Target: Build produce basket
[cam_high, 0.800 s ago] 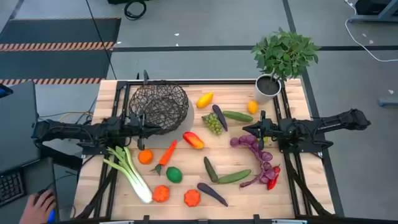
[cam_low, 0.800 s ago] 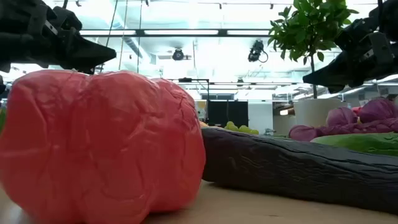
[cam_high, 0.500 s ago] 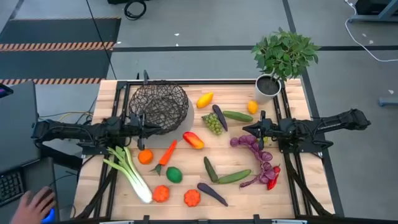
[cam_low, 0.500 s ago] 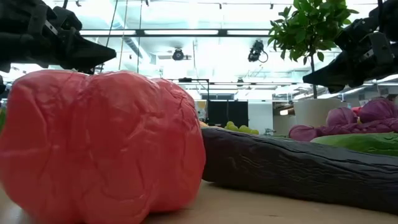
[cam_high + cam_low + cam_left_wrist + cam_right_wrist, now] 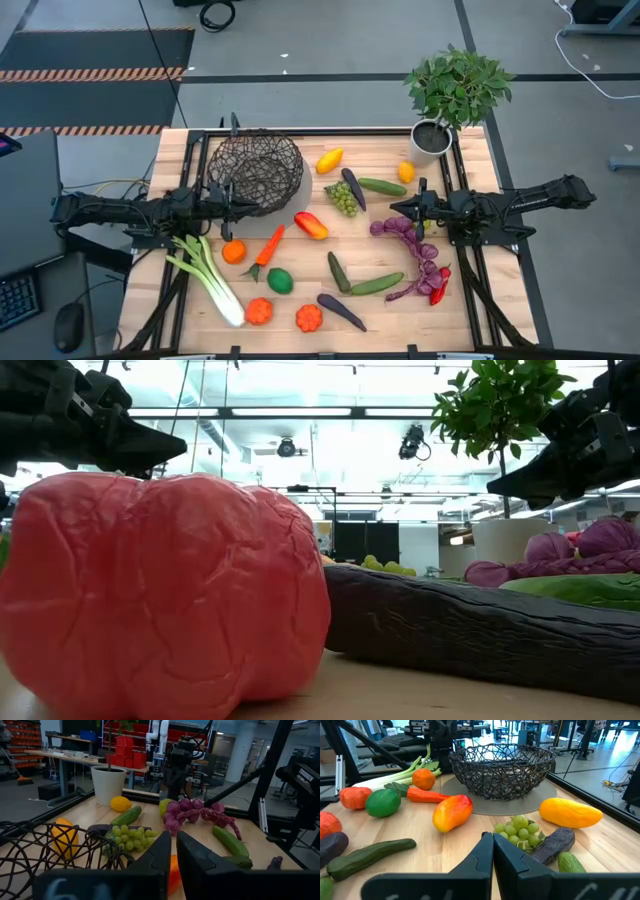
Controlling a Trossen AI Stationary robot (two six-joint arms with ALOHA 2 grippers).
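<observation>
person's hand gone; basket (image 5: 256, 172) beside left jaws

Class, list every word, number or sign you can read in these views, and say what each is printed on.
"TROSSEN": white letters on a dark housing at the right edge, in the left wrist view.
Pale marks on the body of the left gripper: too blurred to read.
Pale marks on the body of the right gripper: too blurred to read.
The basket and the produce: no lettering.

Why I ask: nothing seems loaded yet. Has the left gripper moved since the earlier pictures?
No. The left gripper sits at the same spot beside the basket in the high view.
</observation>
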